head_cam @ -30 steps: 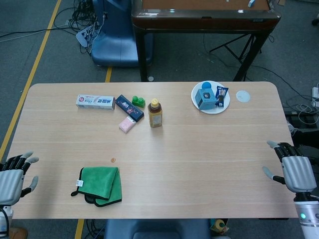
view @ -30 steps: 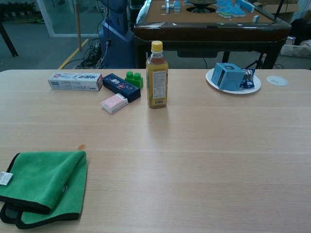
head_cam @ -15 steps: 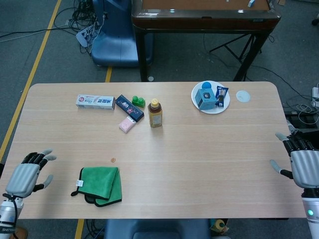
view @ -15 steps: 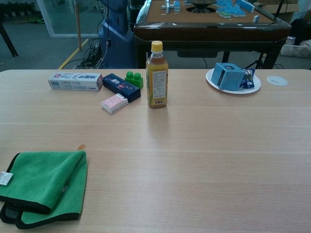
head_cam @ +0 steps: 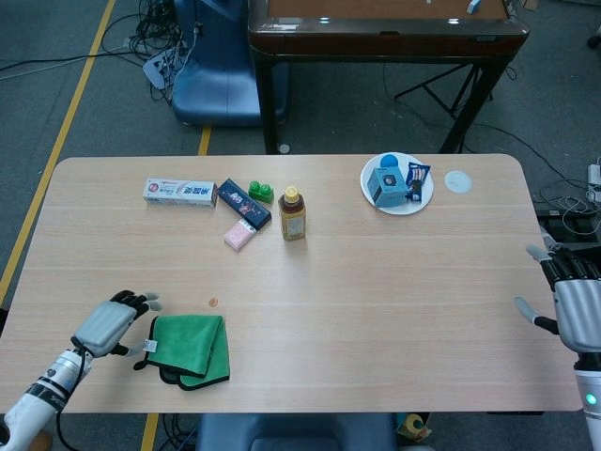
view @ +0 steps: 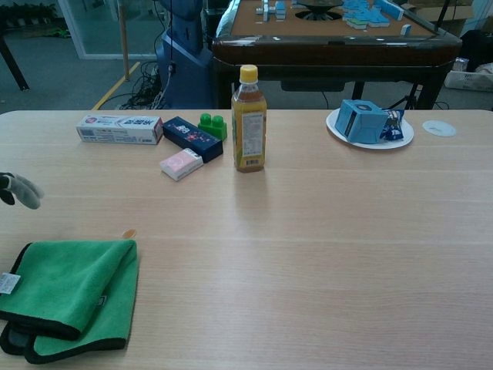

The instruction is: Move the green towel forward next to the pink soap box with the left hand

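We work on a long wooden table (head_cam: 376, 301), and the step in hand, as we judge it, is getting a hold on the green towel (head_cam: 191, 349), which lies folded near the front left edge, well apart from the pink soap box (head_cam: 240, 235) further back. To do this well we want the left hand (head_cam: 111, 324), which sits just beside the towel's left edge with its fingers spread and holding nothing, to come over the cloth and close on the thick folded layers, not only the top flap, so the whole towel travels as one piece. We then carry it forward and a little to the right, setting it down beside the soap box without nudging it or the dark blue box (head_cam: 244, 202) and the bottle (head_cam: 292, 214) close by. The right hand (head_cam: 575, 305) hangs at the far right edge, fingers apart and empty, and should keep out of the way
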